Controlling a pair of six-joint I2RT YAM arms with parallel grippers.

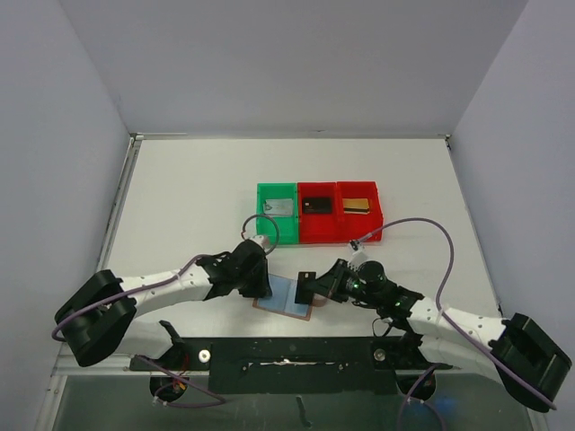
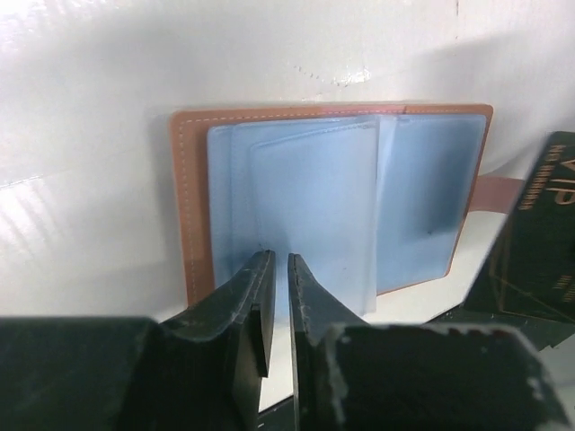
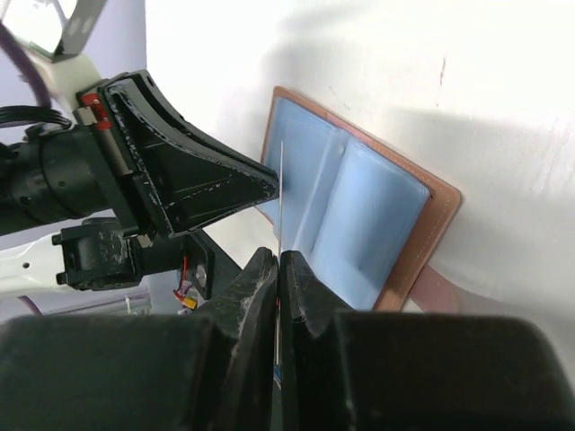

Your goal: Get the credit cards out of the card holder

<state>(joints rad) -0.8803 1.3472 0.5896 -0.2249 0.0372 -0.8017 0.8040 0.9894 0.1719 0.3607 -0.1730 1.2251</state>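
Note:
The brown card holder lies open on the table between my two grippers, its blue-grey pockets facing up. My left gripper is shut, its tips resting on the near edge of the pockets. My right gripper is shut on a black credit card, which the right wrist view shows edge-on. This card stands upright just off the holder's right half, clear of the pockets. Other credit cards lie in the bins: a silver-grey one, a black one and a gold one.
A green bin and two red bins stand in a row behind the holder. The holder's strap tab sticks out on its right edge. Grey walls enclose the table on three sides.

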